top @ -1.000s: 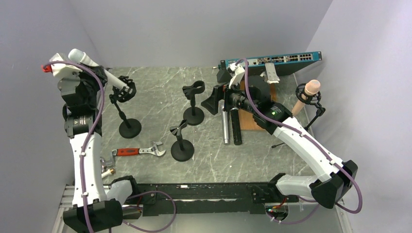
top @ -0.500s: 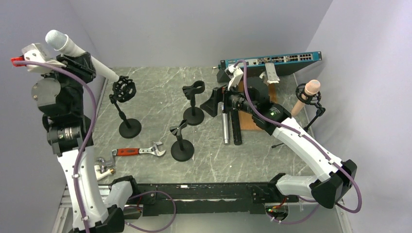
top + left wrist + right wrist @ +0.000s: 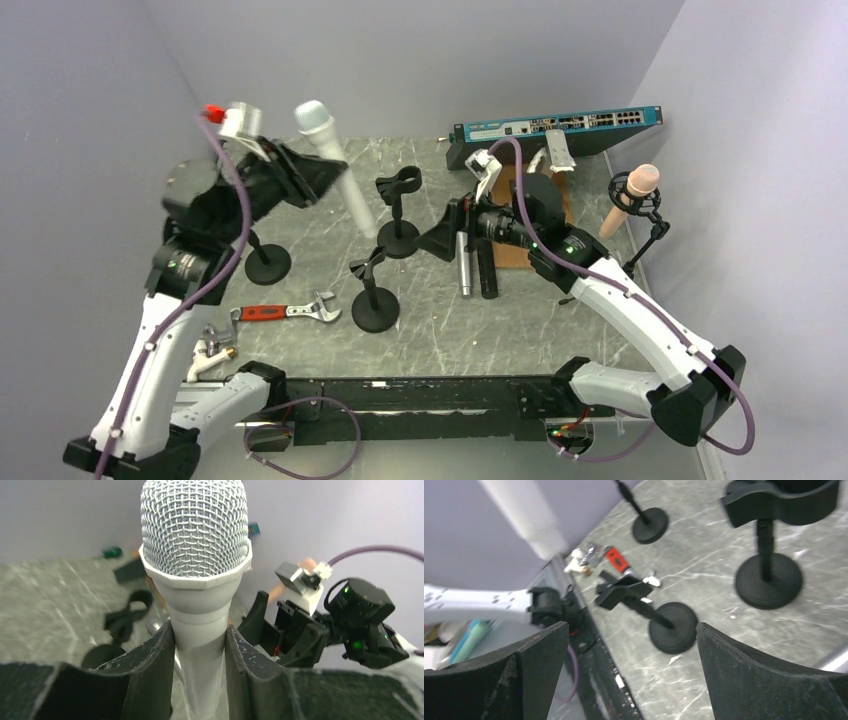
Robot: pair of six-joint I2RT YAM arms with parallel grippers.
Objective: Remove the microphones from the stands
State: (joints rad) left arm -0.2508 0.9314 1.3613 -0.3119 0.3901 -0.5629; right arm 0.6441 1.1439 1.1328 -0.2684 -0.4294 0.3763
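My left gripper [image 3: 318,178] is shut on a white microphone [image 3: 336,165] and holds it in the air over the back middle of the table, mesh head up and handle slanting down to the right. In the left wrist view the microphone [image 3: 195,555] stands between the fingers [image 3: 150,665]. The black stand [image 3: 266,264] at the left has its clip hidden behind my left arm. My right gripper [image 3: 438,232] is open and empty beside the middle stand [image 3: 398,190]; in its own view the gripper [image 3: 631,672] frames a small stand [image 3: 671,622].
A low clip stand [image 3: 374,305] stands in front. A pink microphone [image 3: 632,192] sits in a stand at the far right. Two microphones [image 3: 474,266] lie by a brown board. A red-handled wrench [image 3: 286,311] lies front left. A network switch [image 3: 560,122] is at the back.
My left arm has swung the white microphone from the far left wall rightward over the table, away from its stand. My right gripper has shifted slightly toward the front.
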